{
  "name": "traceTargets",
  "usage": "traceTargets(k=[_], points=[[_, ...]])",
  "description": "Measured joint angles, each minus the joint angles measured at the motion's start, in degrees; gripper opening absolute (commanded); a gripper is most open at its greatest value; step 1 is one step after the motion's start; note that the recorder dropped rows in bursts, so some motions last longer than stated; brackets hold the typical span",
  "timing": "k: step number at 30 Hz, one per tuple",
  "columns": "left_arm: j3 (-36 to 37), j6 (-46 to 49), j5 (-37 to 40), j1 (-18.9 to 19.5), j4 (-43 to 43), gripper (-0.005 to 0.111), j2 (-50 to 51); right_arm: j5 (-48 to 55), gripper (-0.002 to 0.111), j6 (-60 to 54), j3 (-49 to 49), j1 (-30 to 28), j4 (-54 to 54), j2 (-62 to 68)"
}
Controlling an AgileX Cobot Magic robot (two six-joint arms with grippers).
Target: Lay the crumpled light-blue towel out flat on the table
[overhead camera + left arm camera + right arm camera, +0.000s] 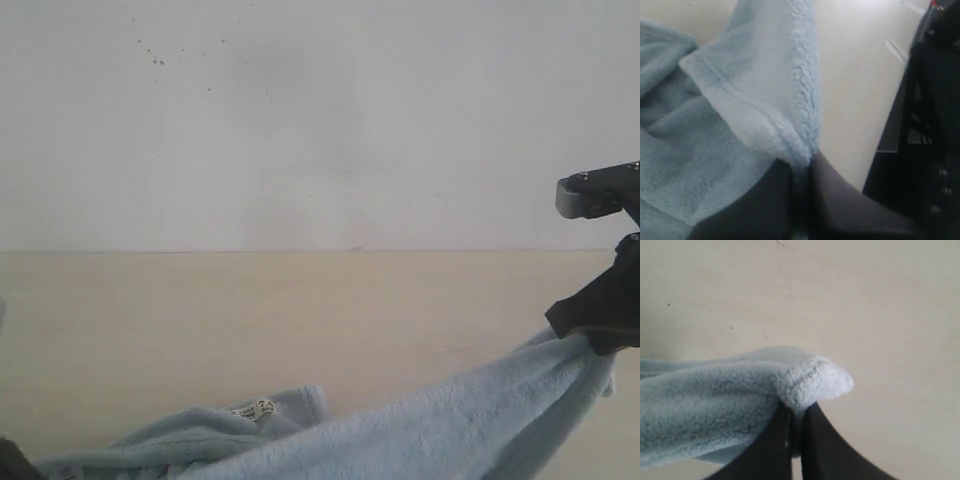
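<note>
The light-blue towel [430, 425] stretches across the front of the beige table [300, 310], sagging in the middle, with its white tag [255, 409] showing on a fold at the lower left. My right gripper [590, 340] holds one end lifted at the right edge; in the right wrist view it [796, 407] is shut on a bunched towel corner [812, 380]. My left gripper [801, 165] is shut on a hemmed edge of the towel [765, 100]; in the exterior view only a dark bit of it [15, 462] shows at the bottom left.
A white wall [300, 120] rises behind the table's far edge. In the left wrist view the table's side edge and dark robot structure [935, 125] lie close beside the gripper.
</note>
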Motion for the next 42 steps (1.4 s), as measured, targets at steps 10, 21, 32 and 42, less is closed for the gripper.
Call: traceTargets(k=[10,21,32,42], points=[[3.5,0.9,-4.5,-10.5,0.4,0.067,5.8,-0.6,0.052,-4.0,0.0,0.0,3.1,0.0],[3.5,-23.5,-31.5,-11.0,31.0,0.066,6.5,-3.0,0.064,-3.7,0.0,0.0,2.7,0.0],[-3.3,-81.6,-23.8,-1.8,77.8,0.060,16.9,0.5,0.064,-16.9,0.0,11.3,28.4,0.0],[-7.6,-64.4,-19.0,3.8,58.6,0.059,33.0,0.6,0.064,-17.9,0.0,18.6,28.1,0.0]])
